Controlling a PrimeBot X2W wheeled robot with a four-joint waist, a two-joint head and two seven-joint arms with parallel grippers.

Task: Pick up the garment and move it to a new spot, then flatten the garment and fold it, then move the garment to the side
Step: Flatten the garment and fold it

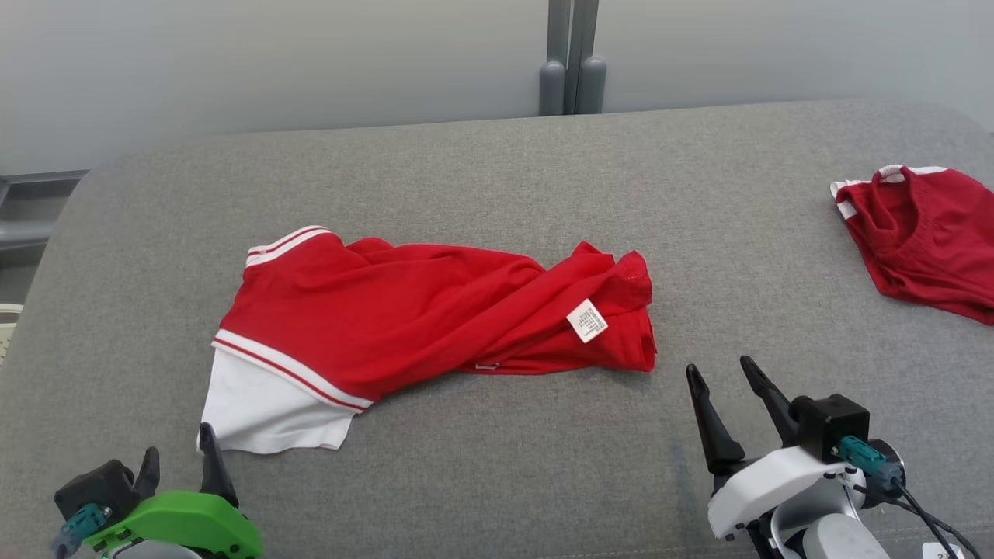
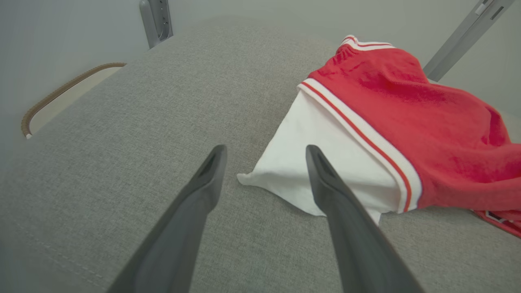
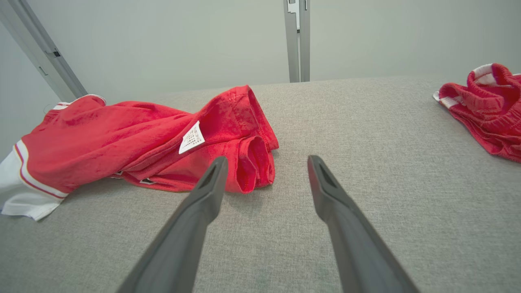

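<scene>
Grey cloth table (image 1: pixel 497 481) up close, left gripper (image 1: pixel 180 454) spread wide just beside a white hem (image 1: pixel 264 411), right gripper (image 1: pixel 720 371) likewise spread, near the bunched red end. Mid-table, red garment (image 1: pixel 435 310) lying crumpled, label (image 1: pixel 587 320) up. Farther right, second garment (image 1: pixel 928 241), well apart near the edge.

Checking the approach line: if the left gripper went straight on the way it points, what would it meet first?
Most likely the white corner of the garment, which lies just ahead of the left gripper, partly between its open fingers. How high the tips are above the cloth is unclear.
</scene>
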